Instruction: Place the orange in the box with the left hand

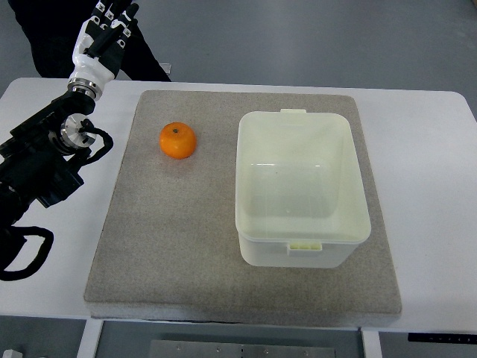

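Left robot hand (109, 28) apparently relaxed and empty, well apart from orange (178, 140); box (301, 186) beside it

The left arm came in from the picture's left edge, its black forearm slanting up toward the far left corner. A silver wrist joint led into a white cuff, and beyond it the left hand (104, 33) was raised, fingers (119, 30) extended and loosely spread, holding nothing. Black cabling looped below the forearm. The fingertips were cut off by the top edge.
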